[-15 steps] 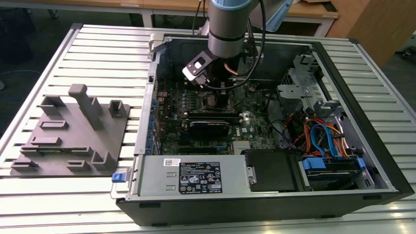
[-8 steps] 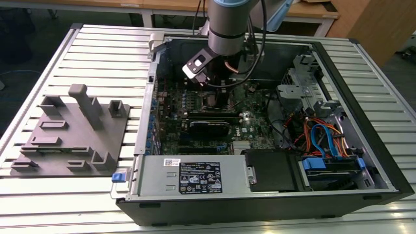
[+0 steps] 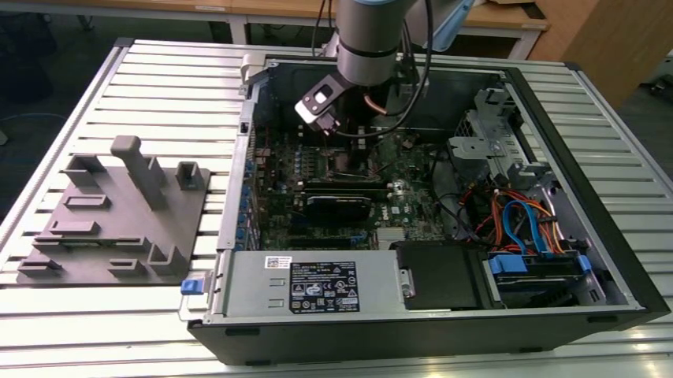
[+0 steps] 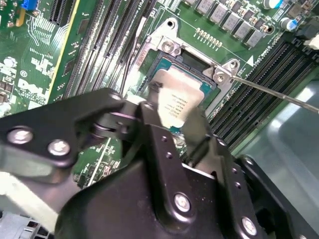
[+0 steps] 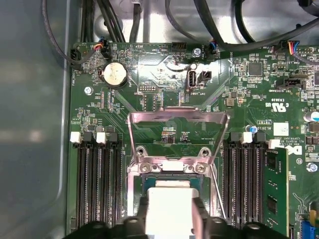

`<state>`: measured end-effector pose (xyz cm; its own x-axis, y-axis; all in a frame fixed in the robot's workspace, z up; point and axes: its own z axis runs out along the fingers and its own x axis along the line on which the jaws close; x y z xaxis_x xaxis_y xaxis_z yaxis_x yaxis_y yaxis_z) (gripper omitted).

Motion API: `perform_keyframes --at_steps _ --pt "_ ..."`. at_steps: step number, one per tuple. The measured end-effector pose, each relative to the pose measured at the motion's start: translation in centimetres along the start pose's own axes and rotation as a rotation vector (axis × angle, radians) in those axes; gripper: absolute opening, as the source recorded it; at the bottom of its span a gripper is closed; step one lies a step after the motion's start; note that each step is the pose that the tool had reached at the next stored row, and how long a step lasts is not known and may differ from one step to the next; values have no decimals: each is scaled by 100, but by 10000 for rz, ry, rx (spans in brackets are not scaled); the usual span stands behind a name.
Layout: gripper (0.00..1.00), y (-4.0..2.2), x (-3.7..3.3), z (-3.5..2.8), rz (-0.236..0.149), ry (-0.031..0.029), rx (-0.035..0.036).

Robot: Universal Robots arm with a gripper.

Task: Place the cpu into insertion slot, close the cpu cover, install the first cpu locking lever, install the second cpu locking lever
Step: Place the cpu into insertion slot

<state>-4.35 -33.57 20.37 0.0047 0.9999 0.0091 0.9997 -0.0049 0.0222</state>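
Reaching down into the open case [image 3: 421, 339], the arm [image 3: 370, 39] hung over the green board [image 5: 149, 79]. The cover [image 5: 177, 117] stood swung open off the slot [image 4: 194, 60], so the slot was uncovered. The gripper [image 4: 174, 118] was closing on the cpu [image 4: 182, 94], its fingers [image 4: 149, 117] beside two opposite edges but not yet gripping them. The cpu lay flat, directly under the gripper and squarely over the slot, its sides in line with the slot's rim; whether it touched the slot's floor could not be told. A thin lever [image 4: 269, 92] stuck out beside the slot.
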Motion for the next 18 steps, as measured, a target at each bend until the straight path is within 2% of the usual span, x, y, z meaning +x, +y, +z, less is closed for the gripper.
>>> perform_keyframes --at_steps 2,3,5,6,8,10,11,18 --pt "37 1 1 -6 0 2 -1" --pt "37 1 1 -6 -1 3 -2" --pt "25 0 0 -7 0 1 -1" --pt "25 0 0 -8 -1 1 0" --pt "14 0 0 -8 0 0 -1" --pt "14 0 0 -8 -6 1 0" --pt "10 0 0 -8 -19 1 0" --pt "10 0 -5 -8 -217 3 2"
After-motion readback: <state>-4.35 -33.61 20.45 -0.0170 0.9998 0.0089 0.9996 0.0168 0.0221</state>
